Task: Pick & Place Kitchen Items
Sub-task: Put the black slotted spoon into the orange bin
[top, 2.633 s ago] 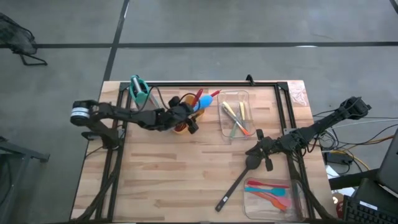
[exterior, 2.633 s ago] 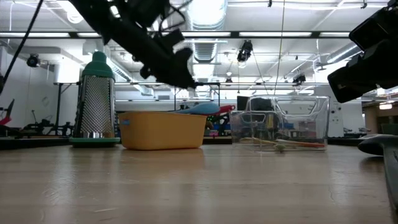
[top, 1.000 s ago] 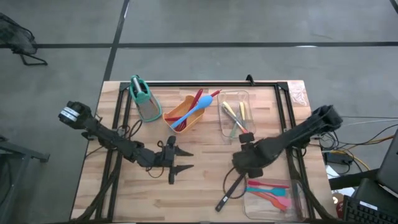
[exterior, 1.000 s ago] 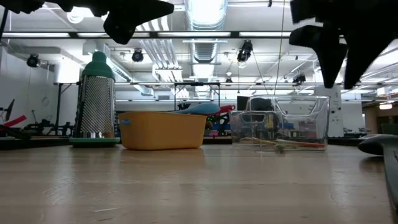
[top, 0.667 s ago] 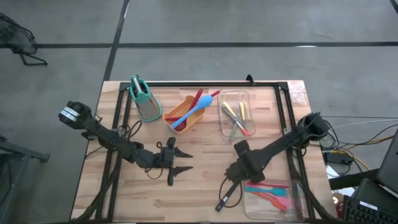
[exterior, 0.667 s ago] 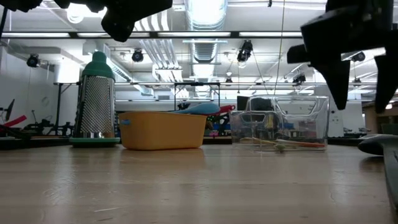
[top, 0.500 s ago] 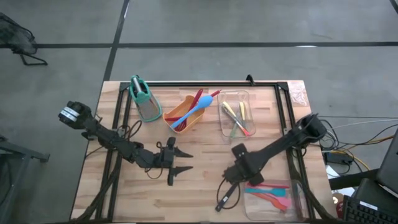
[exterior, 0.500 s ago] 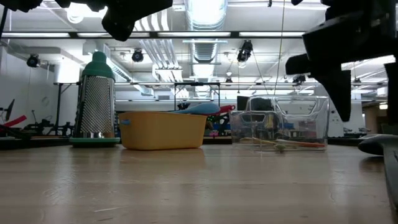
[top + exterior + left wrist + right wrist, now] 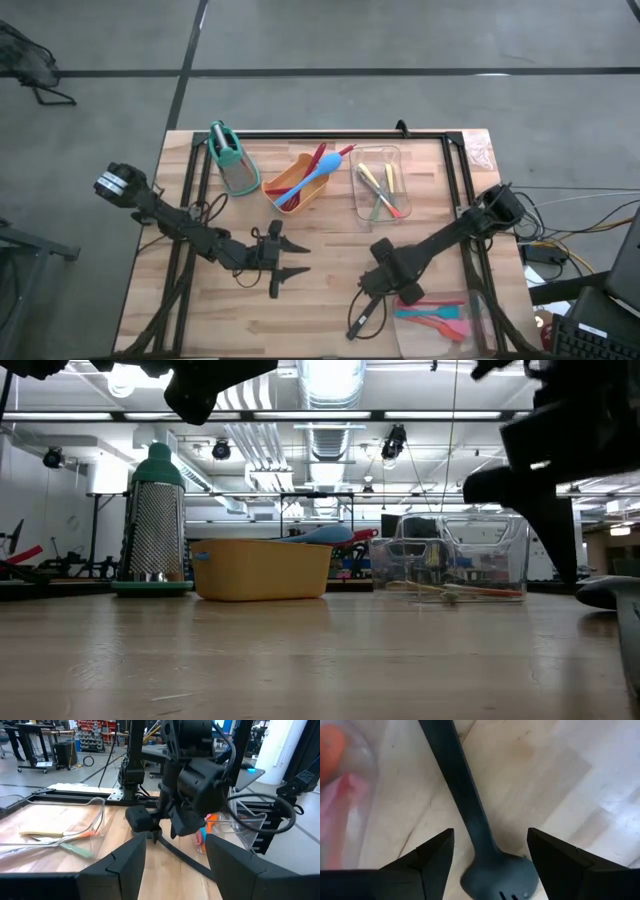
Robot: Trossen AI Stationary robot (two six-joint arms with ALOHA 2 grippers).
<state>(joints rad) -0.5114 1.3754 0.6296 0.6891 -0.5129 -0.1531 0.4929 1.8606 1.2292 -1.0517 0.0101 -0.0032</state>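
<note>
Reaching step for the black ladle (image 9: 470, 825), lying flat on the counter (image 9: 320, 255) just beside the near clear tray (image 9: 480, 335) of pink, orange and teal spatulas; right claw (image 9: 490, 855) spread wide, empty, poised over the slim matte handle near its slotted head; probably next: lower, straddle the handle squarely, clench; left claw (image 9: 290, 258) released, hanging mid-counter, empty; farther back, orange tub (image 9: 290, 180) with the red and blue utensils (image 9: 318, 172), a 2nd clear tray (image 9: 380, 155).
</note>
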